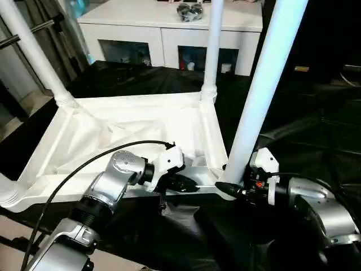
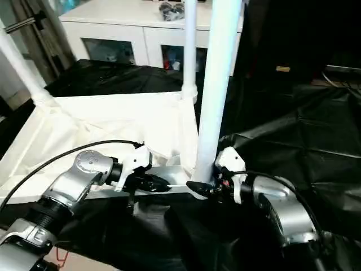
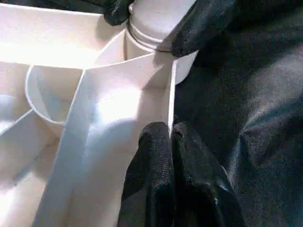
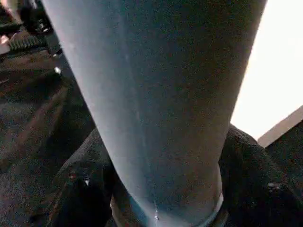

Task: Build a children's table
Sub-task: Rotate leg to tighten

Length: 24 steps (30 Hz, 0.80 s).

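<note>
Tabletop (image 1: 121, 127) is lying underside up on black cloth (image 1: 316, 141), with legs standing in the far sockets. Right gripper (image 1: 230, 189) is wrapping its fingers round the base of the near-right leg (image 1: 265, 84), probably seating it in the corner socket. Left gripper (image 1: 189, 184), fingers pressed together, is bearing on the near rim just left of that socket, likely steadying the tabletop. White cabinet (image 1: 169, 25) is sitting far behind.

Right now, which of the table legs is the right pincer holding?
The near-right corner leg, the closest and thickest-looking one. The right pincer clasps its base at the tabletop; the others stand untouched at the remaining corners.
</note>
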Available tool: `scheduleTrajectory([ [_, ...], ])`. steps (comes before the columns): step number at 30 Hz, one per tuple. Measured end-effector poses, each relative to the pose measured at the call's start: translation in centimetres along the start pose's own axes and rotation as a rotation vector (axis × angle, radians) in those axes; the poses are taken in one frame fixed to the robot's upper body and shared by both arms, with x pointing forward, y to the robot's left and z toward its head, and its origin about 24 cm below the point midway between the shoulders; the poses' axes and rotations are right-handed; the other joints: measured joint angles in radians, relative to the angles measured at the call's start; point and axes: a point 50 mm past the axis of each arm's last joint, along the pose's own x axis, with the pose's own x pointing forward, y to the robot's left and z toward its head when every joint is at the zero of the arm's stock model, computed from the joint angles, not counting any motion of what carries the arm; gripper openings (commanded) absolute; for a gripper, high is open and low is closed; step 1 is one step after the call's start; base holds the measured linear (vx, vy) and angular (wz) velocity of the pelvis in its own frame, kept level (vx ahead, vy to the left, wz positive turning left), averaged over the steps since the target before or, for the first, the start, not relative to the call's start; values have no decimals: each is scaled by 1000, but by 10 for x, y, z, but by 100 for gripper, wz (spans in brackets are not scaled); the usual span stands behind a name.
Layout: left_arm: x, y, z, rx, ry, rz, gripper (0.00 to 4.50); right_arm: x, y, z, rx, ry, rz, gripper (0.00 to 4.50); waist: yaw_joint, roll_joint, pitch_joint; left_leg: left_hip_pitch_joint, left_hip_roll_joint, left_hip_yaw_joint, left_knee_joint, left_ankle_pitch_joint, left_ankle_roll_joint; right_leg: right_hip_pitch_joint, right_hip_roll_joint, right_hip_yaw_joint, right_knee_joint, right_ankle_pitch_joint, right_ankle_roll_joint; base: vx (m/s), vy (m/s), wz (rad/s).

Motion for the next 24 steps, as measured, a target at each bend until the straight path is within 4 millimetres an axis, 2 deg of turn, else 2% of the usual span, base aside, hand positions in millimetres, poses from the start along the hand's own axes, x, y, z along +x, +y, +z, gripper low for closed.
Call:
scheduleTrajectory([
  [5, 13, 6, 4, -43, -12, 137, 0, 16, -10, -1, 73, -51, -244, 258, -22, -1, 1, 7, -2, 1, 0, 0, -1, 3, -1, 3, -1, 1, 0, 0, 0, 0],
  [8, 24, 11, 8, -81, -18, 234, 0, 33, -19, 2, 107, -71, -416, 258, -39, -2, 1, 9, -2, 1, -1, 0, -1, 3, -1, 3, -3, -1, 4, 0, 0, 0],
  [12, 35, 11, 12, -99, -24, 303, 0, 49, -23, 6, 129, -80, -575, 258, -49, -2, 0, 10, -3, 1, -2, 0, -1, 3, -1, 3, -3, -1, 4, 0, 0, 0],
  [13, 36, 11, 12, -99, -24, 309, 0, 50, -23, 5, 131, -82, -591, 293, -49, -2, 0, 10, -3, 1, -3, 0, -1, 3, -1, 3, -3, -1, 4, 0, 0, 0],
  [16, 37, 11, 13, -98, -28, 310, 0, 50, -23, 4, 125, -84, -601, 293, -48, -3, 0, 11, -3, 1, -4, 0, -1, 3, -1, 3, -3, -1, 5, 0, 0, 0],
  [17, 37, 11, 14, -97, -29, 308, 0, 50, -23, 4, 124, -85, -600, 318, -48, -4, 0, 11, -3, 1, -4, 0, -1, 3, -1, 3, -3, -1, 5, 0, 0, 0],
  [18, 37, 10, 14, -95, -29, 307, 0, 50, -23, 4, 119, -82, -599, 318, -48, -4, 0, 10, -3, 1, -4, 0, -1, 3, -1, 3, -3, -1, 5, 0, 0, 0],
  [20, 36, 10, 14, -90, -32, 296, 0, 48, -22, 6, 84, -78, -576, 348, -48, -5, 0, 8, -3, 1, -4, 0, -1, 2, -1, 3, -3, 0, 5, 0, 0, 0],
  [24, 33, 9, 14, -64, -40, 258, 0, 38, -23, 6, 24, -72, -492, 348, -47, -6, 1, 2, -3, 1, -4, 0, -1, 0, -1, 3, -3, 4, 0, 0, 0, 0],
])
